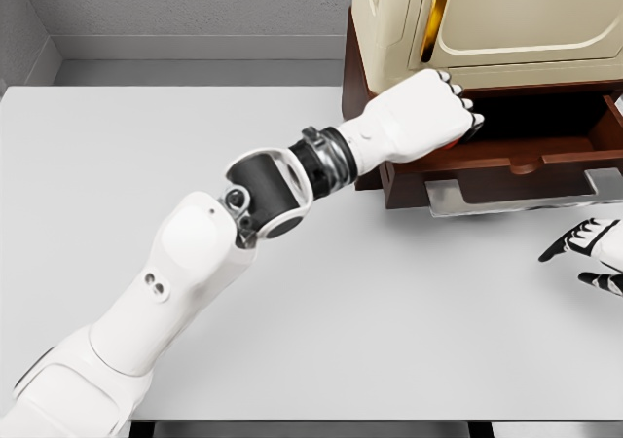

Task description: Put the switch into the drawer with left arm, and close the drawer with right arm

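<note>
The dark brown drawer (545, 156) stands pulled out from the base of a cream cabinet (487, 19) at the back right of the table. My left hand (465, 117) reaches across the table and hovers over the drawer's left end, its fingers curled downward. Only a thin reddish-orange sliver of the switch (451, 146) peeks out beneath the palm; the rest is hidden by the hand. My right hand (584, 255) rests on the table at the right edge, in front of the drawer and apart from it, with its fingers spread and nothing in them.
A flat grey handle plate (526, 195) juts from the drawer front toward me. The white table (195, 146) stretches left and forward of the cabinet. A grey wall runs behind the table.
</note>
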